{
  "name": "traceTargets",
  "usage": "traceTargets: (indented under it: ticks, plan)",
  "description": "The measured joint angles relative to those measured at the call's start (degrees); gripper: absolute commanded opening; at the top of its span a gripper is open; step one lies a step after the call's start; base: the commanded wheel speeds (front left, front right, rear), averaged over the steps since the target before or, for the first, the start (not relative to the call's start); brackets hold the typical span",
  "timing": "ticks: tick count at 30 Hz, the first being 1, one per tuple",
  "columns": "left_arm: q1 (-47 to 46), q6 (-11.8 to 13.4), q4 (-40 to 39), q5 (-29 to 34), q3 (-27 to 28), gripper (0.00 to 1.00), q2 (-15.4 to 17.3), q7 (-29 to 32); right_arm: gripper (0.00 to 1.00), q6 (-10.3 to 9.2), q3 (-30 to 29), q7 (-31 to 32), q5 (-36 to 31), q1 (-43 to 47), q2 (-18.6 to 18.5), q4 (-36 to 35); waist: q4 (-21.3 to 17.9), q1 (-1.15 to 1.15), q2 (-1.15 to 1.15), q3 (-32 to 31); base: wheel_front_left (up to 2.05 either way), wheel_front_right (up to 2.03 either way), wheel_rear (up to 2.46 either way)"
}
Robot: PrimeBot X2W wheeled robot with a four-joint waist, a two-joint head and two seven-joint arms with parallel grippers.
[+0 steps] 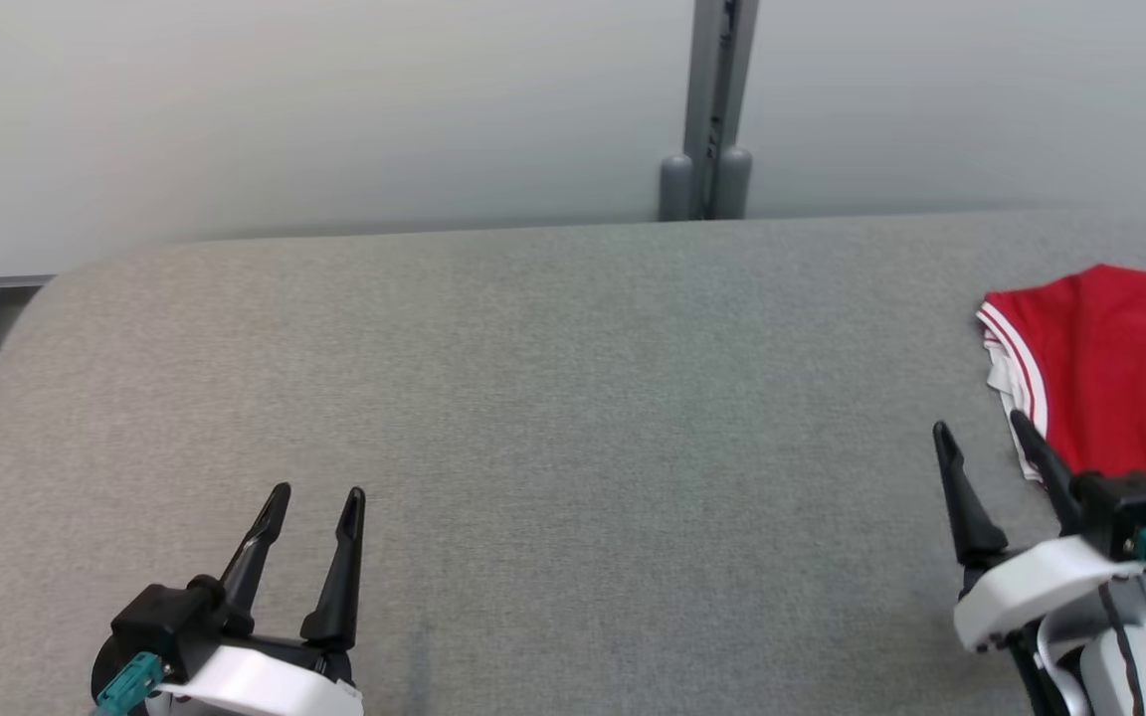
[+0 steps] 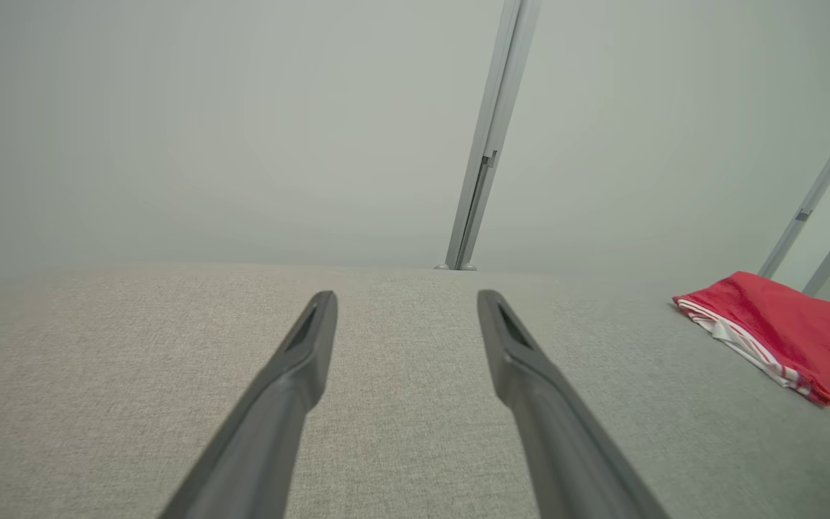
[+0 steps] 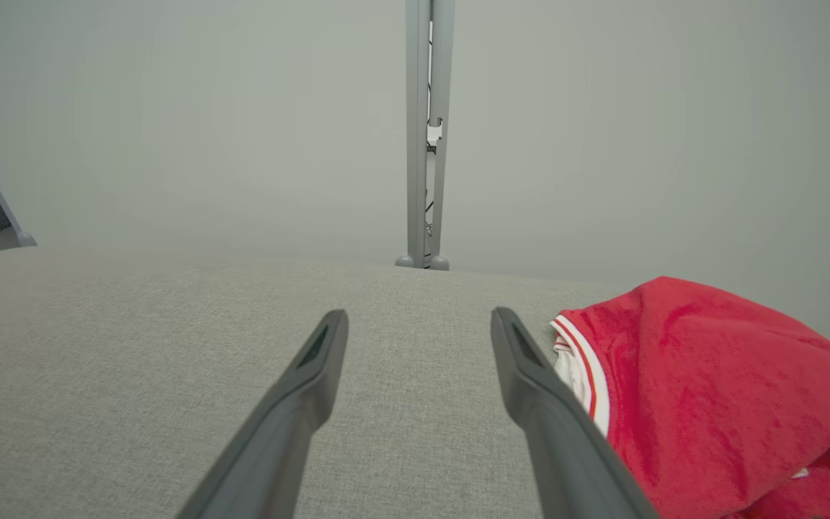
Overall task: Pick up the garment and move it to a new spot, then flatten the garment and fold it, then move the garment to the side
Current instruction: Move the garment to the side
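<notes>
Head view. At 7 o'clock, left gripper (image 1: 319, 489) over the grey fabric-covered desk (image 1: 573, 398), jaws spread wide, nothing between them. At 4 o'clock, right gripper (image 1: 979, 420), jaws likewise wide and empty, tilted toward 11 o'clock. At 3 o'clock, red garment (image 1: 1110, 368) with white, red-striped trim, loosely folded on the desk at the right edge of the view and partly cut off by it. Right-hand finger of the right gripper across the garment's near left corner; above it, not touching. At 12 o'clock, beyond the desk's far edge, grey post (image 1: 717, 109) against a pale wall (image 1: 334, 99).

Left wrist view. Left gripper (image 2: 406, 293) well above bare desk (image 2: 98, 360), jaws wide, gripping nothing. Red garment (image 2: 775, 331) at 3 o'clock, well apart from them. Post (image 2: 487, 144) leaning at 12 o'clock.

Right wrist view. Right gripper (image 3: 421, 311) above the desk (image 3: 134, 346), jaws wide and empty. Red garment (image 3: 710, 389) at 4 o'clock, its white trim just beside the right-hand finger. Post (image 3: 426, 130) upright at 12 o'clock.
</notes>
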Motion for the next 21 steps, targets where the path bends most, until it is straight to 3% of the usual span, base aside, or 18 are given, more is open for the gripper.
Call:
traceTargets:
  ticks: [10,21]
  plan:
    - [3.4,1.8,0.9,0.2,5.8,1.00,-1.3,0.0,1.00,-0.01,-0.4,-4.2,0.8,5.9,3.3,-2.7,3.5,0.00,0.00,-2.5,0.00,0.00,0.00]
    - [5.9,0.2,1.5,3.4,10.4,1.00,-3.9,0.0,1.00,-0.01,-2.1,-4.8,0.3,10.2,5.7,-7.8,3.5,0.00,0.00,-3.8,0.00,0.00,0.00]
